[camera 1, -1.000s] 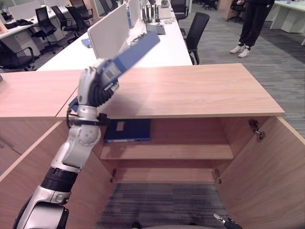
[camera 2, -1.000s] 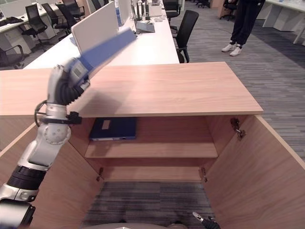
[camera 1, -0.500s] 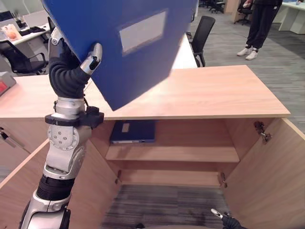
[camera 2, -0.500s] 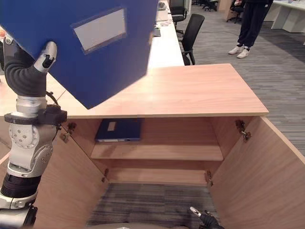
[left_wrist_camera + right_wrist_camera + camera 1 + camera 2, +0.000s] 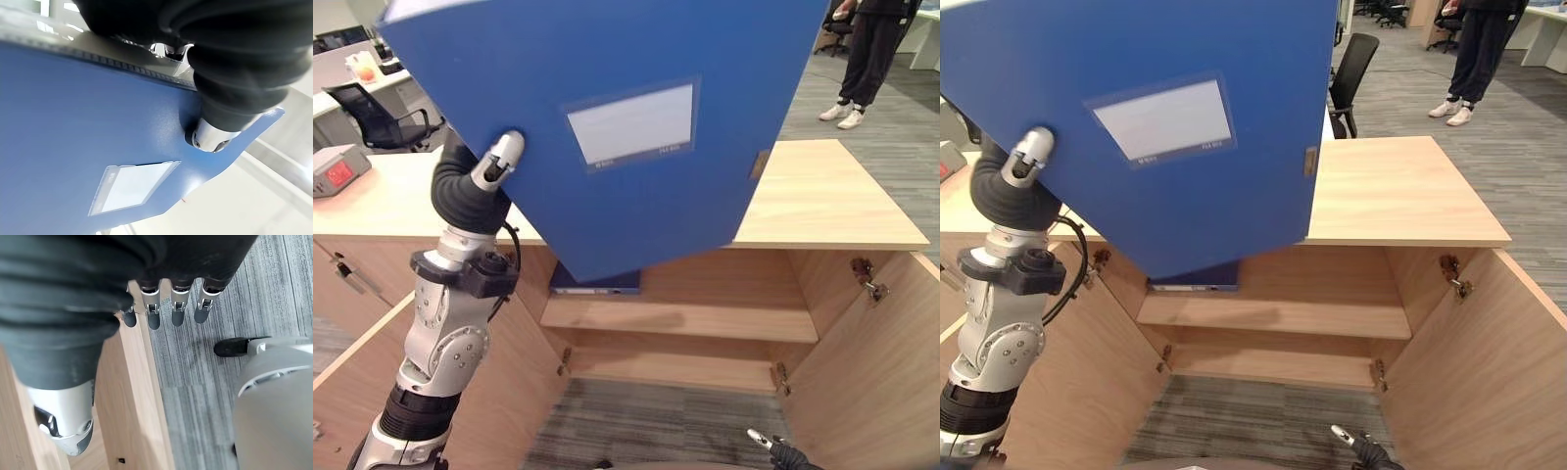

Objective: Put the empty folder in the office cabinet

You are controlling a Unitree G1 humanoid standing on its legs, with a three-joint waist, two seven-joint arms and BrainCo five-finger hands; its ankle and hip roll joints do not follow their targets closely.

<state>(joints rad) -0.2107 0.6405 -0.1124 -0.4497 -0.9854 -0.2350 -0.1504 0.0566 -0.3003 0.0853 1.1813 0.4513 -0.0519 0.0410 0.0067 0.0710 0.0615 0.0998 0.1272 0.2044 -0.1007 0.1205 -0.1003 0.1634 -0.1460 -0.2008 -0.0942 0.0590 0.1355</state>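
A large blue folder with a clear label pocket hangs in the air in front of the open wooden cabinet, its face turned toward me. My left hand is shut on its left edge, the thumb pressing the front cover while the fingers are hidden behind it. The folder covers much of the cabinet top and the left part of the upper shelf. My right hand hangs low with straight fingers beside the right door's edge, holding nothing.
A second blue folder lies on the upper shelf, mostly hidden. Both cabinet doors stand wide open. A red-faced device sits on the counter to the left. A person stands at the far right, near an office chair.
My left arm has swung the folder up and toward me, so its face now covers much of the view. The camera has shifted too.
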